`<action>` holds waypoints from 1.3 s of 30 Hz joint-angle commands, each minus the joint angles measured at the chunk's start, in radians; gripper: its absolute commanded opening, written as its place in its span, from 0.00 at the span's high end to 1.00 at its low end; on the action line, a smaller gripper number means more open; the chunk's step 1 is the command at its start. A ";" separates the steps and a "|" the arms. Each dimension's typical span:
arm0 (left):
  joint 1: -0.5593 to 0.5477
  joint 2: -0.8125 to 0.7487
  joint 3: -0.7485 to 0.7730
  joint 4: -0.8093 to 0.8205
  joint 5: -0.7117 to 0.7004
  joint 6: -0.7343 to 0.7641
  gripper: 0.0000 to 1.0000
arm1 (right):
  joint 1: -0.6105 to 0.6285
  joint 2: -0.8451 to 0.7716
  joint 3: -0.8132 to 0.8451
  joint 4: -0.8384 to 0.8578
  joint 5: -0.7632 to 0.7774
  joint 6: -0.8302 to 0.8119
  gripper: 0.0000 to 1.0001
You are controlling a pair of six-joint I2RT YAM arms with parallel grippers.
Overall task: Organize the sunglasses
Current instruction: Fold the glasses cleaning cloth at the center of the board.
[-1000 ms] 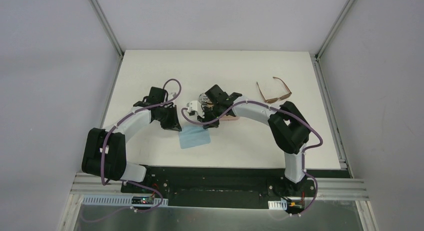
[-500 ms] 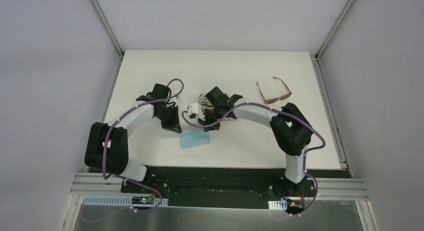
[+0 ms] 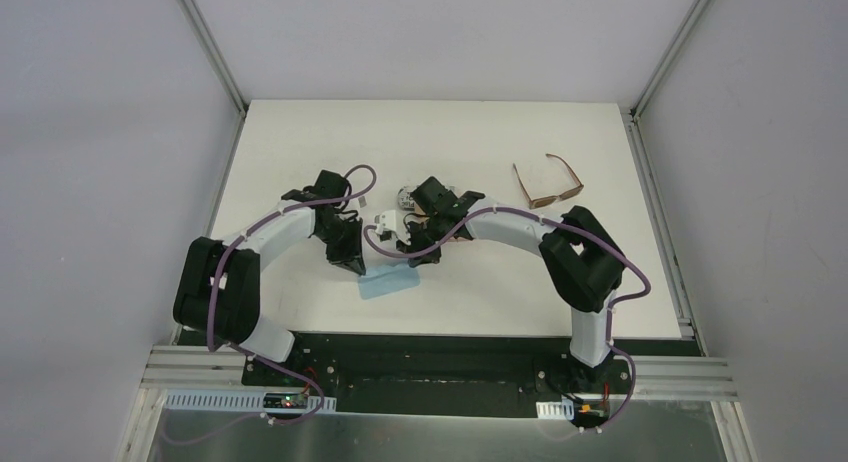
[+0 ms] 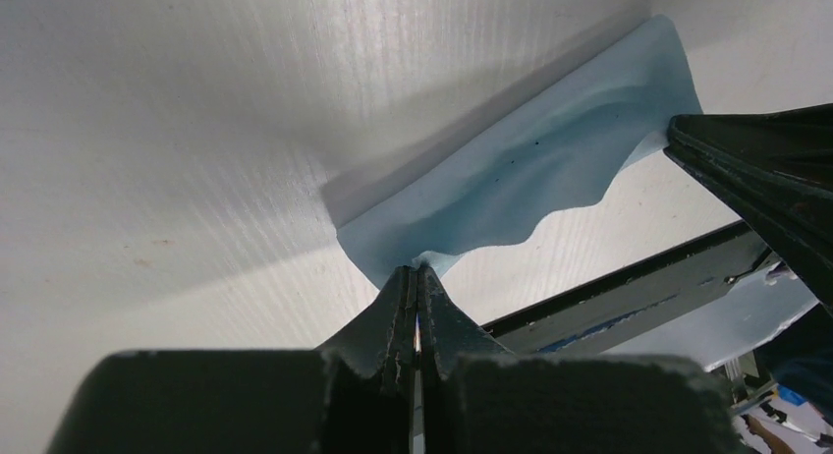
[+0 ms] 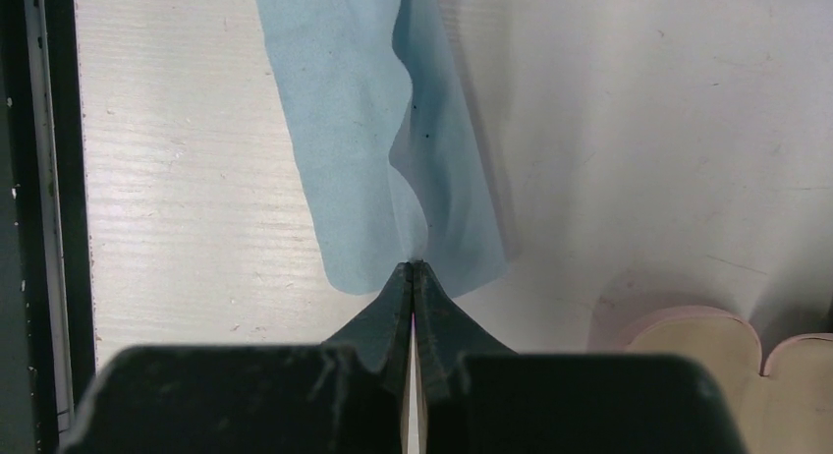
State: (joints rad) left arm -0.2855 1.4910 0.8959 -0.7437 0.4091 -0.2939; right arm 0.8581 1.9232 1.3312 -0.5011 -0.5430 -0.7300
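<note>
The brown sunglasses (image 3: pixel 556 195) lie open on the counter (image 3: pixel 300 152), beyond the blue cloth (image 3: pixel 385 286) and well off to its right. Their front bar runs roughly across the counter with a slight slant, and the temples point away from the arms. A small whitish object (image 3: pixel 386 220) just beyond the cloth, between the two wrists, may be the pale pair, but it is too hidden to tell.

Neither arm is on a pair of sunglasses. The left end effector (image 4: pixel 416 274) is fully closed on the cloth's left corner. The right end effector (image 5: pixel 413 267) is fully closed on the cloth's opposite edge. The cloth hangs rippled between them, partly off the counter. A pink case (image 5: pixel 688 346) sits just right of the cloth, close under the right wrist.

The right arm is plainly the nearer one to the brown pair. To reach it, that arm would have to let go of the cloth and swing out to the right and away. A grip across the front bar looks like the natural one.

Compared with a second ago, the left arm has drawn in toward the right one. The cloth, which then lay spread flat, now looks narrower and bunched. The brown pair has not moved.
</note>
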 commanded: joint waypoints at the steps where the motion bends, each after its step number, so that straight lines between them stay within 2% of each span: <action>1: -0.020 0.015 0.040 -0.021 -0.028 0.023 1.00 | 0.010 -0.052 -0.011 0.003 -0.034 0.003 1.00; 39: -0.055 0.064 0.047 -0.048 -0.042 0.033 1.00 | 0.034 -0.010 -0.013 -0.041 -0.062 -0.019 1.00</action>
State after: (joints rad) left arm -0.3344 1.5513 0.9127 -0.7876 0.3714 -0.2756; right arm 0.8818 1.9236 1.3128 -0.5400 -0.5659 -0.7349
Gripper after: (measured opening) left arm 0.008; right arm 0.005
